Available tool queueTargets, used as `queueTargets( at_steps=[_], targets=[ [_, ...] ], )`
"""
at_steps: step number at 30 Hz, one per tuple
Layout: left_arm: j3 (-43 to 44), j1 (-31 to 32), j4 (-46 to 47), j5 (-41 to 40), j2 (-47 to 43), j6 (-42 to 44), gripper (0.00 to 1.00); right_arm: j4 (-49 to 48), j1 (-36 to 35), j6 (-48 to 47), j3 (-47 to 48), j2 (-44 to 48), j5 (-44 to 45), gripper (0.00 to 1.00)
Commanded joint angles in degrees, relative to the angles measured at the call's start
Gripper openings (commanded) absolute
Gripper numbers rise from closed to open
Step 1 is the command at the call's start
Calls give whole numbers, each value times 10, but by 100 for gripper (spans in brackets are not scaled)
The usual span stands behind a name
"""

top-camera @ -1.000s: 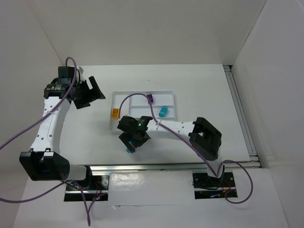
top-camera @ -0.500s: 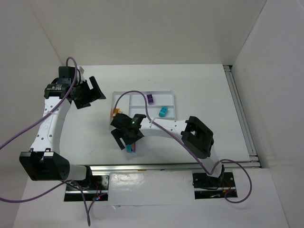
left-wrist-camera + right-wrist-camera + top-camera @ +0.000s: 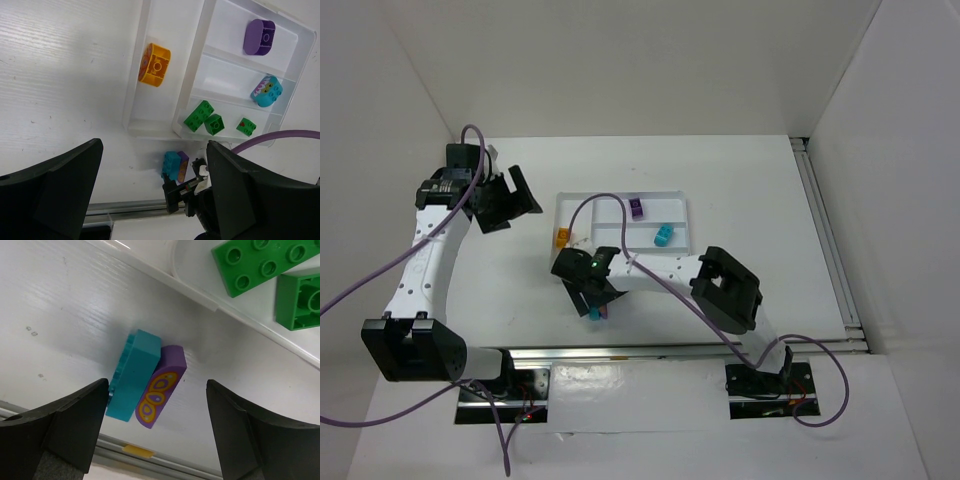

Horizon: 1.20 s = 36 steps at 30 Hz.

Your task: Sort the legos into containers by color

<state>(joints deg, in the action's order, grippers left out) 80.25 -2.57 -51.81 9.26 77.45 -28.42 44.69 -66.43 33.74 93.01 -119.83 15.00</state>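
Nearest the arms, the right gripper (image 3: 156, 390) hangs open over a cyan brick (image 3: 135, 375) and a purple brick (image 3: 161, 392), which touch side by side on the table just outside the tray (image 3: 131, 107). Only its wrist view shows the purple one's yellow print plainly. The tray's nearest section holds three green bricks (image 3: 199, 115), which the arm hides from above. The next holds a cyan piece (image 3: 266, 91) and the farthest a purple piece (image 3: 259, 36). An orange brick (image 3: 154, 64) lies in the narrow section. The left gripper (image 3: 152, 150) is spread wide and empty, off to the left.

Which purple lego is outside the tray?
The one with the orange-yellow print, stuck to a cyan brick on the table beside the tray. The other purple one sits in its far compartment.
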Motion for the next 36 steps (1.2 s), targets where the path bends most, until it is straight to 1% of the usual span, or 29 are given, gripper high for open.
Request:
queueTargets(
  at_steps=[1,3,5,7,11,12,15,16,17,19,20,21,22,23,24,25,26,27,28,29,30,32,36],
  targets=[
    [-3,1,11,-4,-18,14,95,15,-7,18,4,-15,18,85],
    [-3,1,11,-4,-24,14,95,4,-7,18,-6,-2,13,84],
    [-10,1,11,-4,-24,14,95,-5,-7,12,-14,3,4,80],
    [-10,1,11,-4,-29,14,95,-18,-7,7,-20,3,-11,80],
    [-20,1,16,1,-29,14,95,-36,-7,-5,-27,3,-17,69],
    [-20,1,16,1,-34,14,95,-44,-7,-10,-33,9,-17,61],
    [-26,1,16,1,-34,14,95,-64,-7,-24,-48,28,-23,50],
    [-26,1,16,1,-34,14,95,-65,-7,-34,-49,28,-23,47],
    [-26,1,16,1,-34,19,95,-72,-7,-43,-54,39,-23,47],
    [-26,1,10,22,-29,26,95,-78,-7,-73,-59,68,-23,42],
    [-26,1,10,31,-29,26,95,-84,-7,-82,-69,82,-8,41],
    [-31,1,5,44,-29,33,97,-89,-7,-94,-77,121,-8,41],
    [-31,1,5,61,-22,46,98,-103,-7,-114,-100,145,0,41],
    [-31,1,0,100,-13,52,98,-111,-7,-124,-113,169,7,41],
    [-36,1,0,128,-13,61,100,-119,-7,-136,-126,218,7,41],
    [-42,1,6,163,-13,67,100,-126,-7,-153,-146,240,7,41],
    [-51,1,18,235,-13,67,100,-134,-2,-158,-154,260,7,41],
    [-63,1,36,285,-13,67,100,-134,-2,-158,-161,279,-6,41],
    [-93,8,60,331,-24,67,100,-142,5,-164,-168,311,-6,41],
    [-106,8,104,396,-29,52,100,-147,10,-164,-175,325,-15,41],
    [-117,18,123,416,-40,47,100,-147,22,-164,-183,336,-40,41],
    [-124,41,145,436,-47,40,100,-159,27,-157,-189,362,-55,41],
    [-129,88,193,466,-47,13,100,-165,46,-152,-194,378,-77,41]
  ],
)
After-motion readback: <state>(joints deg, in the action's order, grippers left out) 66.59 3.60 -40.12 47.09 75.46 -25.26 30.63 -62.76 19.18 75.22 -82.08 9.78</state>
